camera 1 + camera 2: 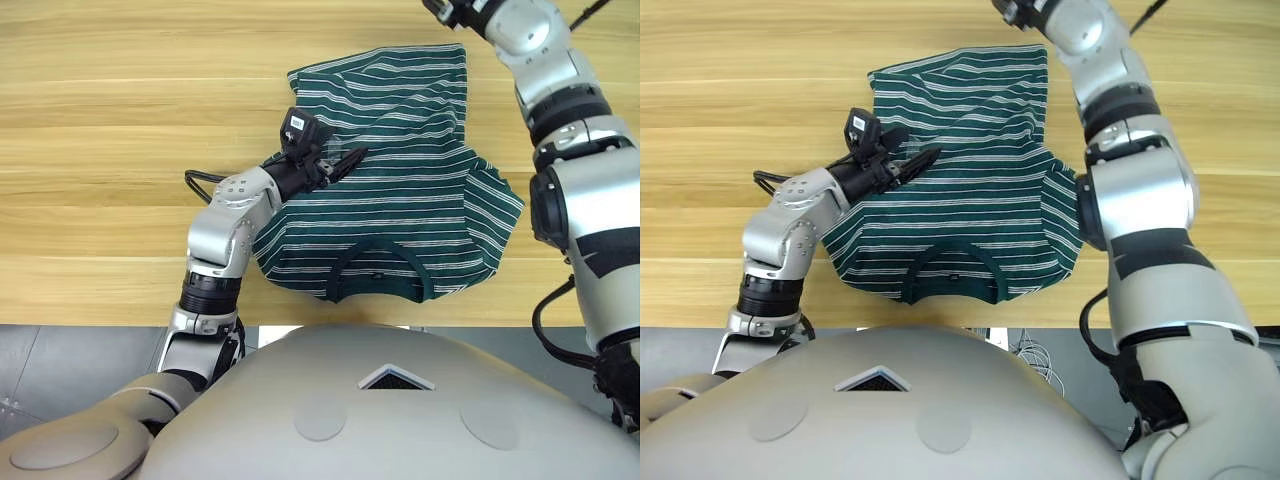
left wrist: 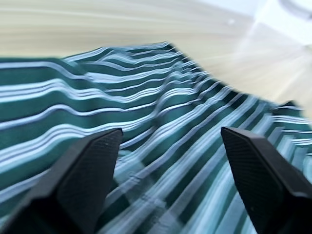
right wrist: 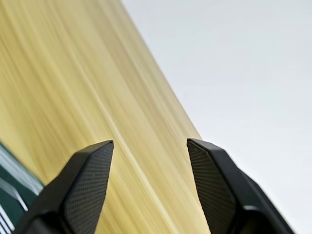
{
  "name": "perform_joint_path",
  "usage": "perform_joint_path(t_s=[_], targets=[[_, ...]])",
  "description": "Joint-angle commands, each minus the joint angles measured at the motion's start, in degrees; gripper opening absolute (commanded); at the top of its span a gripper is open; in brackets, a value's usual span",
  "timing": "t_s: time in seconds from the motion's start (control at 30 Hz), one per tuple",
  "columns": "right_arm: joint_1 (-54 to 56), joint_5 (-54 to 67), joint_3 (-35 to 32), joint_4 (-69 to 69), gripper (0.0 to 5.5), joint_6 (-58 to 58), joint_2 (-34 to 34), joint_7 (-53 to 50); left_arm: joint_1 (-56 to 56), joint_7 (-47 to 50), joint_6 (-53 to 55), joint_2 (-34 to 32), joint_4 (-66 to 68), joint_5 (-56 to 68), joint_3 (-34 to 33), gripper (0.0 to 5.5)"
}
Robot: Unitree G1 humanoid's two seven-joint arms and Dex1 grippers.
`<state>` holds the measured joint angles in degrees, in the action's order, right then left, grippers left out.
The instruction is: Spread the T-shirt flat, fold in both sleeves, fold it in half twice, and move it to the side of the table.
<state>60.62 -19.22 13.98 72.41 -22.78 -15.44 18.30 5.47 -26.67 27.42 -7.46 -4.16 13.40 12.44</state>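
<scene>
Left tool [image 2: 171, 131] gapes over the striped T-shirt [image 1: 400, 170]; right tool [image 3: 150, 141] gapes above the table [image 3: 73, 73].

The T-shirt [image 1: 400, 180] is soft, rumpled cloth; the tabletop [image 1: 120, 100] smooth satin wood; the left gripper [image 2: 170, 134] finely textured, matt.

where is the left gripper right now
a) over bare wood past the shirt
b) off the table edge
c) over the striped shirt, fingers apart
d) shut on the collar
c: the left gripper sits over the middle of the striped shirt, and the left wrist view shows cloth between its spread fingers.
</scene>
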Motion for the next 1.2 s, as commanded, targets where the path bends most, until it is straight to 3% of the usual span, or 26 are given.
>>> perform_joint_path(t_s=[0.03,0.2,0.4,0.6,0.8,1.03,1.2], targets=[[3.91,0.90,-1.09,3.03,2.81,4.11,4.21,2.21,4.06,2.22,-12.00,-0.56,9.12,-6.34,0.38,3.64],[4.82,-0.13,-0.03,5.37,2.81,10.43,9.21,7.50,-0.12,1.92,-7.28,-0.11,12.10,-3.23,-1.89,3.64],[3.17,-3.12,2.72,6.14,2.81,12.42,11.89,16.36,-7.71,0.31,4.82,-1.99,-0.24,0.09,0.94,3.64],[2.81,-8.25,6.71,6.36,2.81,13.29,12.04,14.02,-10.57,1.14,11.98,-4.62,-8.29,0.45,3.13,3.64],[1.44,-13.42,11.18,6.72,2.81,14.18,12.29,10.87,-9.74,1.70,11.71,-5.76,-8.37,-0.32,4.33,3.64],[-1.07,-13.67,10.86,6.87,2.81,13.85,15.51,7.39,-8.24,1.05,9.13,-5.42,-9.15,-1.19,5.50,3.64],[-3.51,-14.77,11.36,7.14,2.81,15.11,17.30,-0.09,-8.44,-3.99,-1.92,-6.38,-20.57,0.57,6.85,3.64]])
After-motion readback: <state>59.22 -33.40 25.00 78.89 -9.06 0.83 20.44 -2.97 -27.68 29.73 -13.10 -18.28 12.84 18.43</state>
